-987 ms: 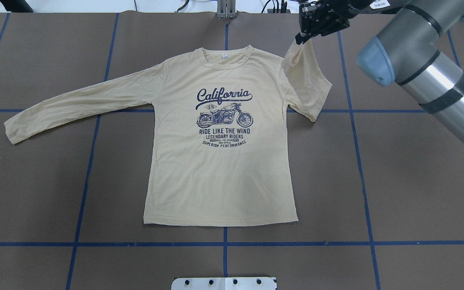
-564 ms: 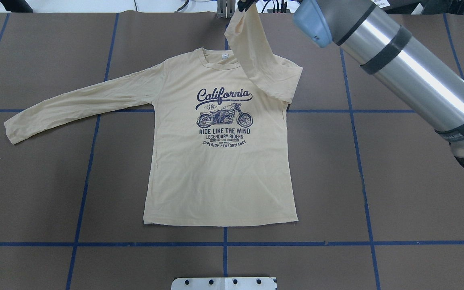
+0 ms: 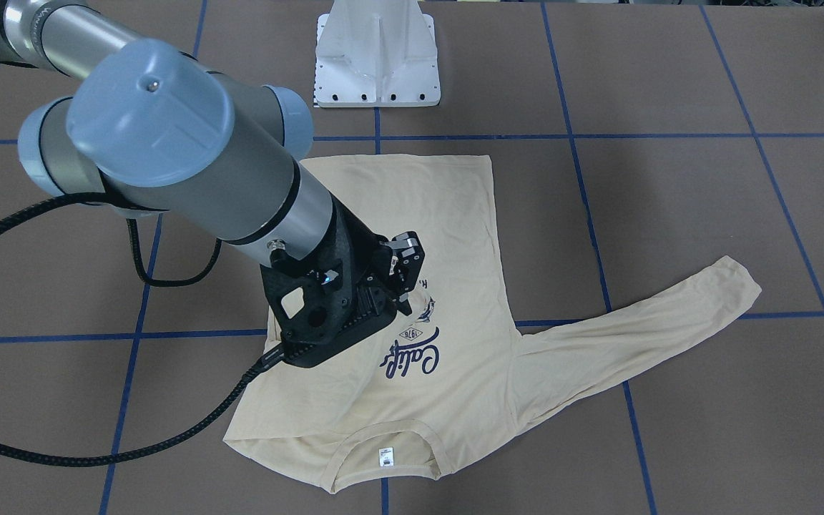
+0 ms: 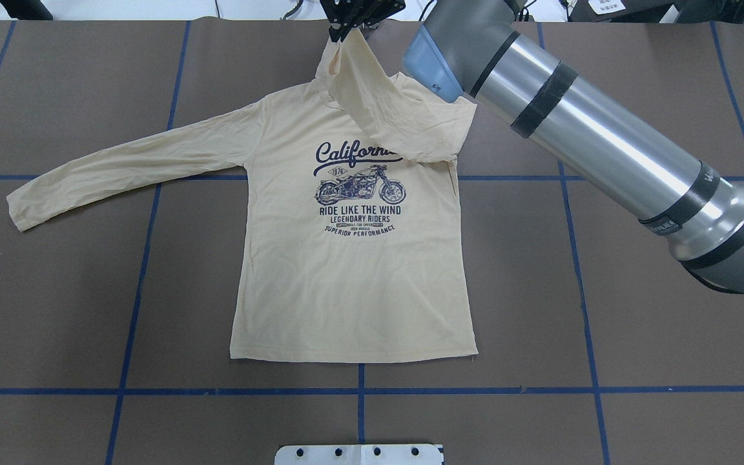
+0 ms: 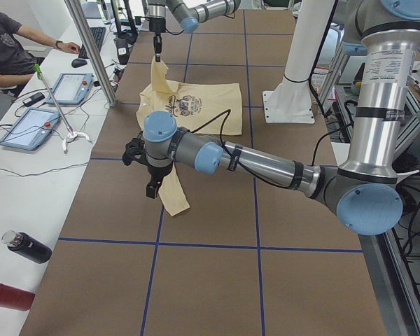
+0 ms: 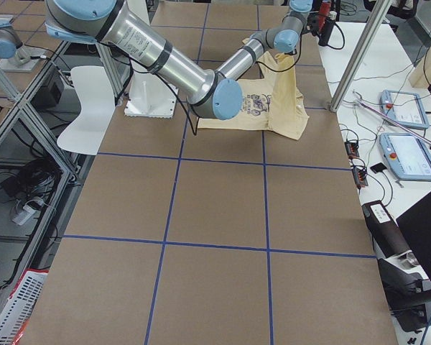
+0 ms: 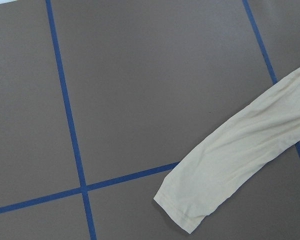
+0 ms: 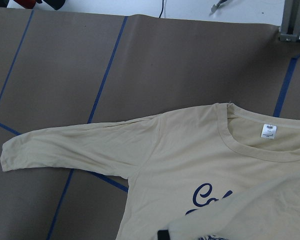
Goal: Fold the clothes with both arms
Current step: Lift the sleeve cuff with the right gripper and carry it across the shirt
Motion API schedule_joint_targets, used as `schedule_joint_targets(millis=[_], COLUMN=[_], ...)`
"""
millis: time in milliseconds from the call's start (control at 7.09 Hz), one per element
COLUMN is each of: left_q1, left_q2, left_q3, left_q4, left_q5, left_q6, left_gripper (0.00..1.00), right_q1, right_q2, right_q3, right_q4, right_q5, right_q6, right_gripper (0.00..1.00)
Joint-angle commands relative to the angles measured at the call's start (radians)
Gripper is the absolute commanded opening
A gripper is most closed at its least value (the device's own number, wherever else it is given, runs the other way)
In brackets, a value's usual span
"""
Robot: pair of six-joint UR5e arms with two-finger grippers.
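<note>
The clothes, a cream-yellow long-sleeved T-shirt (image 4: 352,278), lie flat and print-up on the brown table. My right gripper (image 4: 341,33) is shut on the cuff of the right sleeve (image 4: 398,110) and holds it raised above the collar. That sleeve drapes across the upper chest and covers the end of the "California" print (image 4: 349,155). The front-facing view has the right gripper (image 3: 403,304) over the print. The left sleeve (image 4: 126,161) lies stretched out flat. My left gripper (image 5: 151,187) hovers over that sleeve's cuff (image 7: 187,212). I cannot tell whether it is open or shut.
The white pedestal base (image 3: 378,57) stands at the robot's edge of the table. Blue tape lines (image 4: 146,258) grid the brown surface. A side bench holds tablets (image 5: 28,126), bottles (image 5: 28,246) and a seated person (image 5: 7,42). A metal post (image 5: 91,49) rises near the table's far edge.
My right gripper has carried the right sleeve's cuff leftward, from beyond the right shoulder to above the collar. The sleeve now lies over the chest. The rest of the shirt has not moved.
</note>
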State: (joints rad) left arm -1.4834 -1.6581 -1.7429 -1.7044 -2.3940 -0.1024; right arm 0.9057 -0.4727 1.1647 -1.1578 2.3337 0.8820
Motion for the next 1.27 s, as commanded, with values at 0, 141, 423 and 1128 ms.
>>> schedule_joint_targets(millis=[0, 141, 423, 1128], left_q1=[0.002, 0.002, 0.003, 0.003], left_q2=[-0.015, -0.035, -0.08, -0.135], left_q3=[0.026, 0.055, 0.086, 0.135], left_q4=[-0.003, -0.003, -0.001, 0.0], left_q5=[-0.001, -0.001, 0.003, 0.003], left_q6=[0.001, 0.003, -0.017, -0.045], left_gripper=[1.0, 1.0, 1.0, 1.0], right_q1=[-0.053, -0.094, -0.163, -0.229], right_q2=[0.002, 0.008, 0.077, 0.229], right_q3=[-0.043, -0.068, -0.196, -0.442], right_q4=[0.004, 0.016, 0.076, 0.205], right_q5=[-0.074, -0.132, -0.224, -0.447], right_q6=[0.0, 0.0, 0.002, 0.008], right_gripper=[0.0, 0.0, 0.0, 0.0])
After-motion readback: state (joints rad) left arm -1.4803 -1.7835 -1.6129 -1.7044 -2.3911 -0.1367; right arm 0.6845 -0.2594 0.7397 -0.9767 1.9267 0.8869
